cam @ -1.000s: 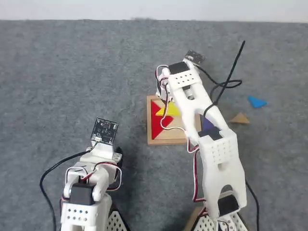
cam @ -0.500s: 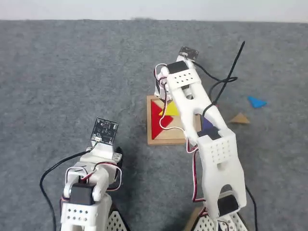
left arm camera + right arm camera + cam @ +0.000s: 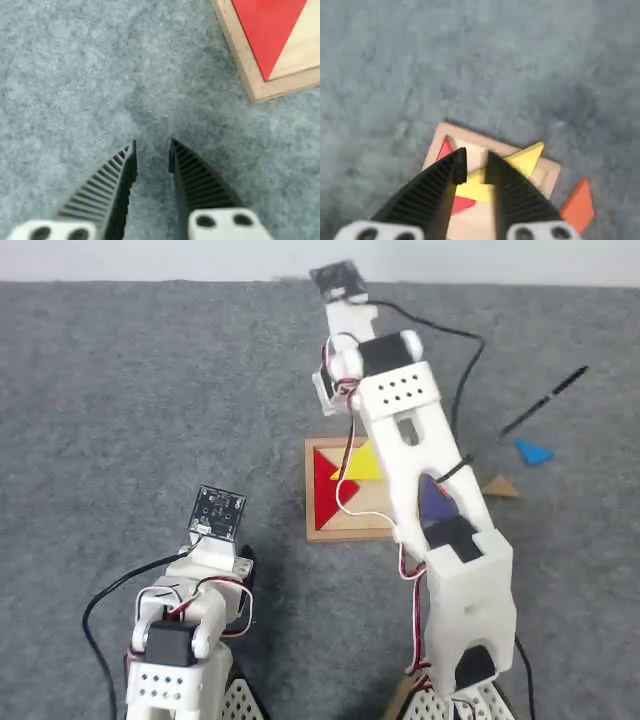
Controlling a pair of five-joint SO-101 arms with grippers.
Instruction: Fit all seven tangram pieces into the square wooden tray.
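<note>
The right gripper (image 3: 476, 167) hovers over the tray (image 3: 318, 530) with its fingers barely parted and empty, and should open wide before descending on the blue piece (image 3: 533, 452) or tan piece (image 3: 497, 486) at the tray's 3 o'clock; the left gripper (image 3: 152, 150), slightly parted, sits at 7.

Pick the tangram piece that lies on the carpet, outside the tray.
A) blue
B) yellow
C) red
A: the blue piece lies on the carpet, apart from the tray, where red and yellow are.
</note>
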